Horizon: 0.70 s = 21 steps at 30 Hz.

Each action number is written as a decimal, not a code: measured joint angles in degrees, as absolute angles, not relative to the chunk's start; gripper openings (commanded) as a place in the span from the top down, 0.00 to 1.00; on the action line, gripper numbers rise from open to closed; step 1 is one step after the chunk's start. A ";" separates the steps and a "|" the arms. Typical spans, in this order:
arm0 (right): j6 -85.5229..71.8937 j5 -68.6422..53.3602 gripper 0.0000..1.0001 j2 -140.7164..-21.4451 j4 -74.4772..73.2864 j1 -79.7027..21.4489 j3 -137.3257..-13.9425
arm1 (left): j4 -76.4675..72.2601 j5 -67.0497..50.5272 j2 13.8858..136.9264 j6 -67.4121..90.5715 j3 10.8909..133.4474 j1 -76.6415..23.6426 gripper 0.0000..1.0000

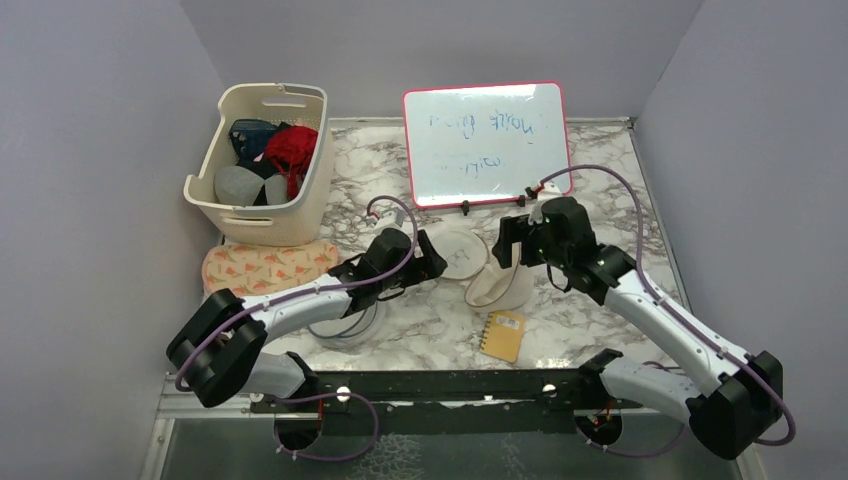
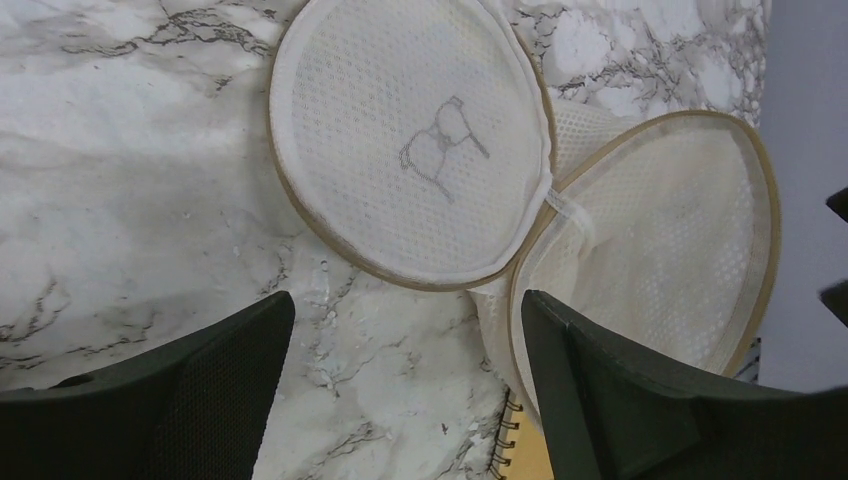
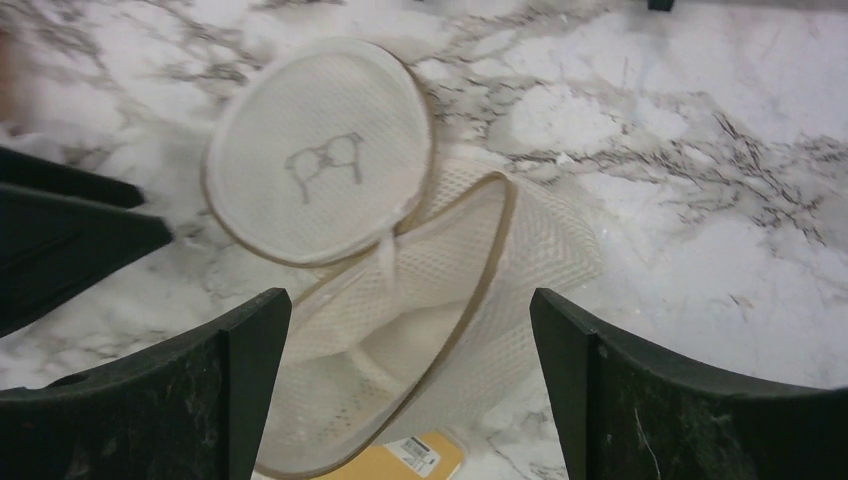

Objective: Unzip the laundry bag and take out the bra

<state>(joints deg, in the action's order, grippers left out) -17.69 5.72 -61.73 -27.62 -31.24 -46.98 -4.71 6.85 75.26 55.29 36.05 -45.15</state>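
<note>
Finding nearest a yellow spiral notebook (image 1: 502, 335) lying flat on the marble desk (image 1: 600, 200). Just behind it, seeing the laundry bag (image 1: 497, 288) lying on the desk, its round lid (image 1: 458, 252) with the bra icon swung open to the left. Keeping the left claw (image 2: 405, 310) spread beside the lid, pinching nothing. Hanging the right claw (image 3: 410, 300) spread above the open mesh body, gripping nothing. Farther back, noticing a whiteboard (image 1: 487, 143) standing and a cream basket (image 1: 300, 215) holding clothes.
</note>
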 measured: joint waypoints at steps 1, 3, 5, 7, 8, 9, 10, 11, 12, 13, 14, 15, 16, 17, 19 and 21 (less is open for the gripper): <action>-17.72 3.99 0.12 -59.88 -26.85 -31.24 -46.68 | -5.65 6.63 75.88 56.27 35.92 -45.15 0.25; -17.69 1.83 0.12 -57.47 -25.41 -31.24 -46.65 | -8.67 6.24 77.28 59.31 34.92 -45.15 0.27; -17.69 0.49 0.12 -55.86 -24.01 -31.24 -46.68 | -11.86 5.87 78.26 63.33 32.99 -45.15 0.27; -17.67 -0.14 0.12 -54.96 -23.44 -31.24 -46.72 | -14.11 5.63 79.48 67.29 31.20 -45.15 0.30; -17.65 -0.43 0.13 -54.61 -23.31 -31.24 -46.72 | -15.00 5.63 80.23 69.17 30.55 -45.17 0.32; -17.65 -0.67 0.13 -54.30 -23.14 -31.24 -46.72 | -15.70 5.65 80.99 70.78 30.06 -45.17 0.33; -17.67 -0.89 0.13 -53.95 -22.94 -31.24 -46.72 | -16.27 5.65 81.91 72.20 29.80 -45.17 0.35; -17.65 -1.02 0.13 -53.58 -22.72 -31.24 -46.70 | -16.69 5.72 82.74 73.36 29.76 -45.21 0.36; -17.65 -1.10 0.13 -53.12 -22.50 -31.24 -46.70 | -17.34 5.76 83.59 74.52 29.76 -45.25 0.38; -17.65 -1.17 0.13 -52.75 -22.37 -31.24 -46.68 | -18.09 5.87 84.40 75.42 29.78 -45.30 0.40; -17.63 -1.17 0.13 -52.42 -22.24 -31.24 -46.65 | -19.09 6.04 85.30 76.38 29.78 -45.30 0.42; -17.58 -1.17 0.13 -52.18 -22.24 -31.24 -46.63 | -20.38 6.07 86.19 77.12 29.89 -45.32 0.45; -17.50 -1.15 0.13 -52.03 -22.26 -31.24 -46.63 | -21.47 6.11 87.15 77.82 30.11 -45.34 0.47; -17.39 -1.15 0.13 -51.90 -22.24 -31.24 -46.57 | -22.79 6.09 88.29 78.59 30.33 -45.39 0.49; -17.23 -1.10 0.14 -51.59 -22.31 -31.24 -46.35 | -25.69 6.04 90.59 79.92 30.59 -45.39 0.52; -17.17 -1.10 0.14 -51.20 -22.31 -31.24 -46.24 | -28.36 6.09 92.25 81.25 30.63 -45.39 0.54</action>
<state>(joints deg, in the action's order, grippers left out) -17.17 -1.10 -51.20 -22.31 -31.24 -46.24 -28.36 6.09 92.25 81.25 30.63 -45.39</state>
